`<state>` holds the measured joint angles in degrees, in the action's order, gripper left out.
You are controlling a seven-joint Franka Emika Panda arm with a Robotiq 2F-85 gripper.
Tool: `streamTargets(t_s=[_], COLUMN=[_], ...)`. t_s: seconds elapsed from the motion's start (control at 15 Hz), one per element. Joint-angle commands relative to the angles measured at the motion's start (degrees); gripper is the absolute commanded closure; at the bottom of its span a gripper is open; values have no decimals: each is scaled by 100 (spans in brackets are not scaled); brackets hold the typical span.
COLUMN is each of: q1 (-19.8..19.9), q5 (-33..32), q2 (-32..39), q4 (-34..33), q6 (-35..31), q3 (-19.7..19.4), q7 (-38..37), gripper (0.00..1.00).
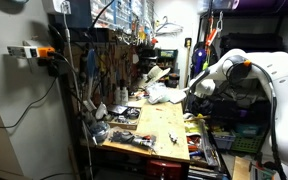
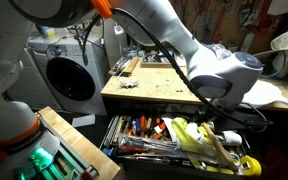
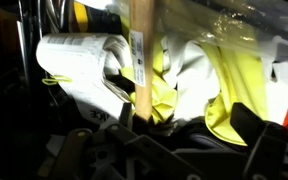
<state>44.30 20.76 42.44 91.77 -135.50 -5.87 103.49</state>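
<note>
In the wrist view the pincer (image 3: 169, 158) has its jaws wide apart with nothing between them. The yellow cloth (image 3: 229, 95) lies just beyond it at one o'clock, untouched. A wooden stick (image 3: 141, 50) stands at twelve o'clock and a white labelled roll (image 3: 79, 60) at ten. In an exterior view the pincer (image 2: 217, 108) hangs over the open tool drawer (image 2: 108, 138), with the cloth (image 2: 189, 133) at seven o'clock

Dim workshop light; the bench (image 1: 149, 125) catches a warm overhead glow. Wrist view is dark and blurred, with glare on yellow plastic (image 3: 234, 90).
</note>
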Motion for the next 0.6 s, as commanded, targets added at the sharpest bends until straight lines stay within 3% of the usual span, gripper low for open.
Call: streamTargets(t_s=[0.0, 0.53], q1=[-163, -280], q5=[-69, -190], q2=[-597, -437], q4=[1039, 1173], q6=[-643, -1402], q3=[197, 243], q7=[-148, -371], gripper=[0, 0])
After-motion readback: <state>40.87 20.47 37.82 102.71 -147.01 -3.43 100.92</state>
